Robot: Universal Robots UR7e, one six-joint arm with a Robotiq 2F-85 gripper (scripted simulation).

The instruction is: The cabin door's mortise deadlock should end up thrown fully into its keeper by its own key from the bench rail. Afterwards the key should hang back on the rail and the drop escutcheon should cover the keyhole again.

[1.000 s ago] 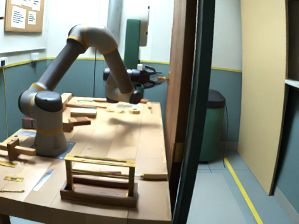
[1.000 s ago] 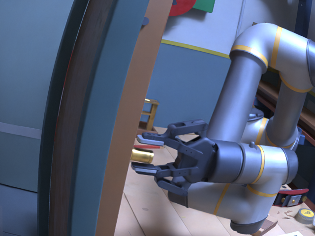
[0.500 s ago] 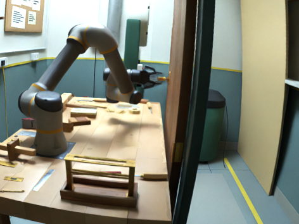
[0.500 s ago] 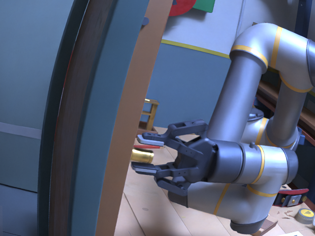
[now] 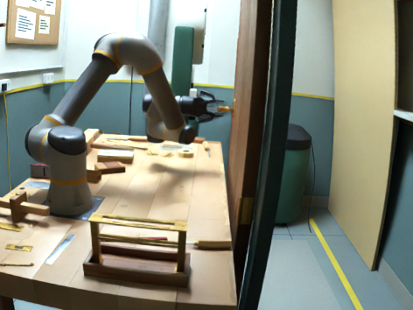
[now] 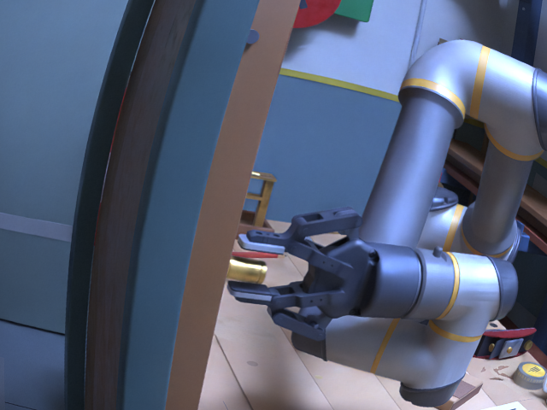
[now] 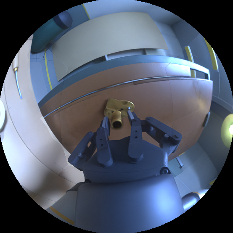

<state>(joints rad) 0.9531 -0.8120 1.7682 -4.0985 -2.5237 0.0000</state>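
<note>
My gripper [image 6: 247,269] [image 7: 118,118] [image 5: 222,109] is open and holds nothing, its fingers standing on either side of the brass key [image 6: 247,270] [image 7: 117,120]. The key sticks straight out of the wooden cabin door [image 5: 249,109] [image 7: 139,97], its round hollow end toward me. Around its root on the door face sits the brass drop escutcheon [image 7: 118,106], swung to one side of the key. The bolt and its keeper are hidden from me.
Behind the door stand its dark frame [image 5: 269,153], a green bin [image 5: 293,173] and a leaning tan board [image 5: 363,127]. On the bench [image 5: 131,206] lie a brass-and-wood key rail [image 5: 138,249], wood blocks, a tape roll [image 5: 186,152] and hand tools.
</note>
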